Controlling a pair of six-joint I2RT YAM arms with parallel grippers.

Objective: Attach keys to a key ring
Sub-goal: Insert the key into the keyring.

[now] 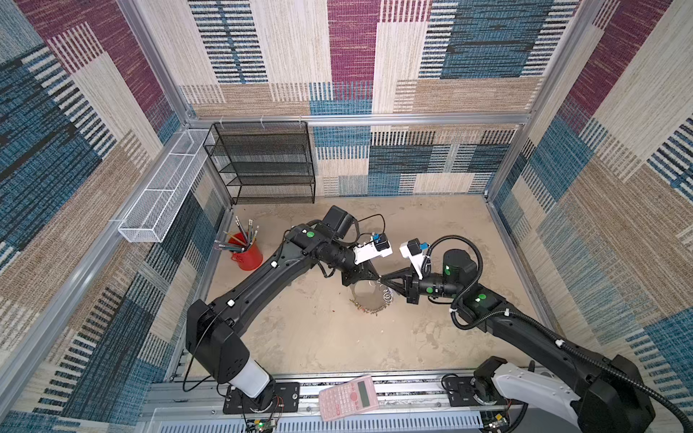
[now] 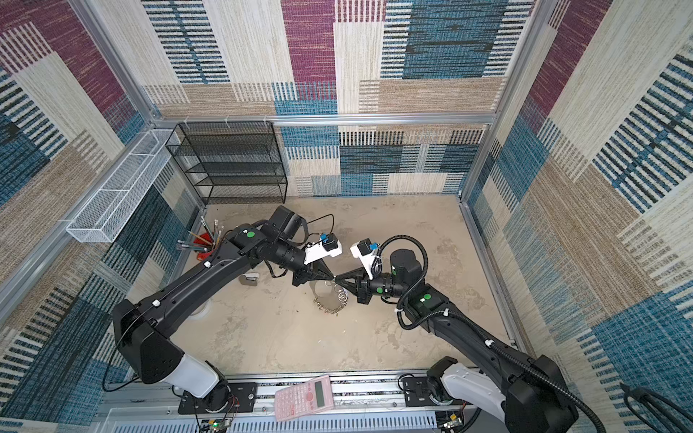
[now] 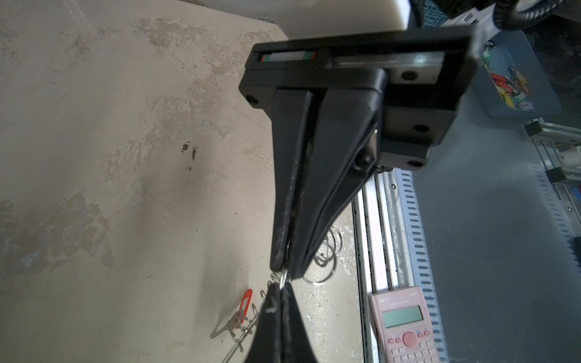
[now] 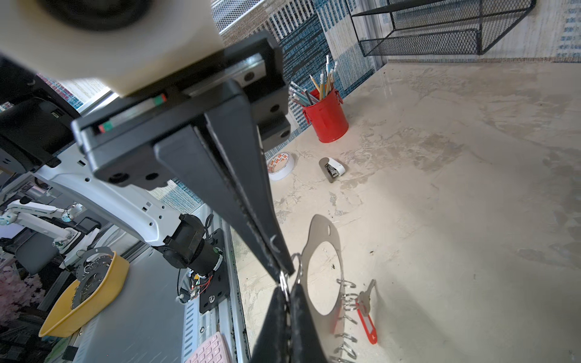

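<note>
Left wrist: left end effector (image 3: 279,287) and right end effector (image 3: 285,272) tip to tip, each clamped shut on the same split ring (image 3: 284,279) from opposite sides, probably to spread its coils for threading. Red key (image 3: 245,304) lying on the worktop (image 3: 125,188) nearby. Right wrist: same pinch, key ring (image 4: 323,232) band just beside the tips, seemingly lifted at that edge. In both top views: pinch above mid-worktop, band beneath. Lilac key out of sight.
</note>
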